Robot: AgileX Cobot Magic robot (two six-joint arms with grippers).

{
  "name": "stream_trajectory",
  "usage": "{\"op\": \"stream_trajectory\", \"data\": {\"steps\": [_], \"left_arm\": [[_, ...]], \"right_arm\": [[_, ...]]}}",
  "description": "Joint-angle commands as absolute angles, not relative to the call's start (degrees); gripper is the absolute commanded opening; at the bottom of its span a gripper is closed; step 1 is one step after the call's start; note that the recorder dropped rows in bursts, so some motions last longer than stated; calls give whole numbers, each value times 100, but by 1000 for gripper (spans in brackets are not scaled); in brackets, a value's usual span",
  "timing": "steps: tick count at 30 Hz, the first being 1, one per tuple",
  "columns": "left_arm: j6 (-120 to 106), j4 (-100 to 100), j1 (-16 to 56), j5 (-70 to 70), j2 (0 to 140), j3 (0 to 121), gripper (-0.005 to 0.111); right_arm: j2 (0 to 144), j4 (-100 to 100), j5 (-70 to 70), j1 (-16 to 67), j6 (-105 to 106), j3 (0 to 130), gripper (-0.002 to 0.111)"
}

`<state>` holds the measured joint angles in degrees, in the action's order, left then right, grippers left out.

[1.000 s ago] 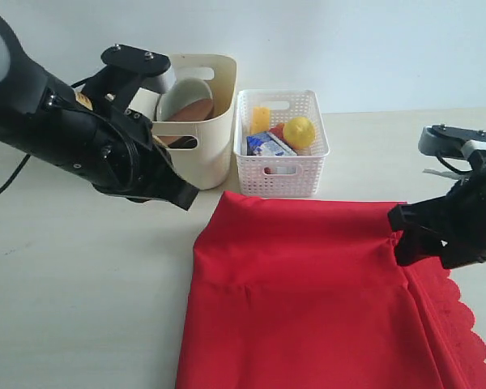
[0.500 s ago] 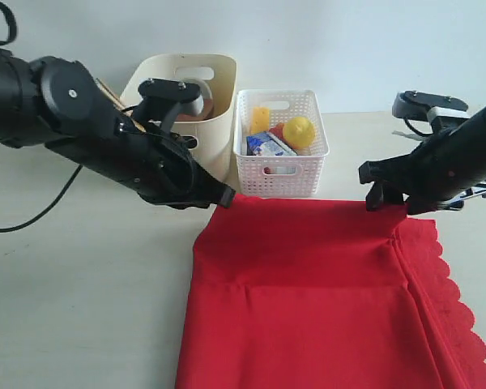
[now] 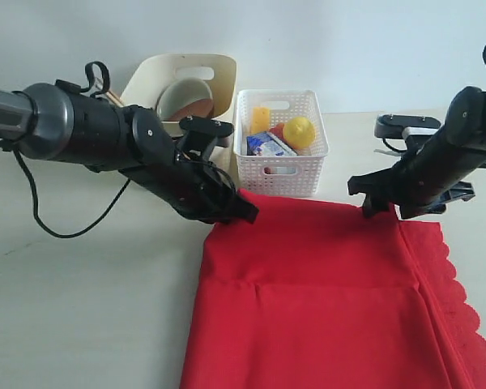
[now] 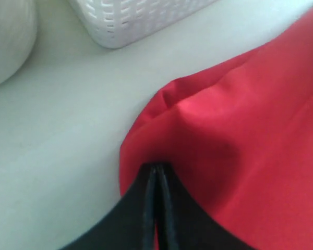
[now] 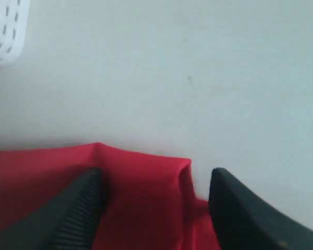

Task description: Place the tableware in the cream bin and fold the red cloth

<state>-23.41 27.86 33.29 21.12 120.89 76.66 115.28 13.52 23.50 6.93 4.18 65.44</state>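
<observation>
The red cloth (image 3: pixel 324 300) lies folded on the table, its scalloped edge on the right. My left gripper (image 3: pixel 245 213) sits at the cloth's far left corner. In the left wrist view that gripper (image 4: pixel 157 169) is shut, with its empty tips pressed against the red cloth (image 4: pixel 250 130). My right gripper (image 3: pixel 377 203) is at the far right corner; its jaws (image 5: pixel 154 177) stand open astride the cloth's corner (image 5: pixel 41 161). The cream bin (image 3: pixel 215 142) stands at the back with a pale bowl (image 3: pixel 186 96) and a brown plate (image 3: pixel 201 108) inside it.
A white lattice basket (image 3: pixel 279 174) holding a lemon (image 3: pixel 300 131) and a carton (image 3: pixel 267 146) stands right of the cream bin, just behind the cloth's far edge. A black cable (image 3: pixel 57 219) hangs in a loop from my left arm.
My left gripper has swung right and down onto the cloth's far left corner, nudging it right. My right gripper has moved back and left to the far right corner.
</observation>
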Motion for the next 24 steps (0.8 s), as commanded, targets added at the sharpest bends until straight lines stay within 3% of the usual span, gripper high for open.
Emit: {"op": "stream_trajectory", "data": {"steps": [1,14,22,24], "left_arm": [[-2360,2889,3313,2293,12097,7795,0],[-1939,2702,3313,3461,10697,7747,0],[-1897,2495,3313,3162,9238,6593,0],[-1888,2422,3313,3046,8881,6266,0]], "right_arm": [[11367,1193,2572,668,312,6743,58],[9519,1040,4066,668,548,6351,58],[8724,1081,4109,668,446,5178,58],[8700,1164,4186,668,445,4913,63]]}}
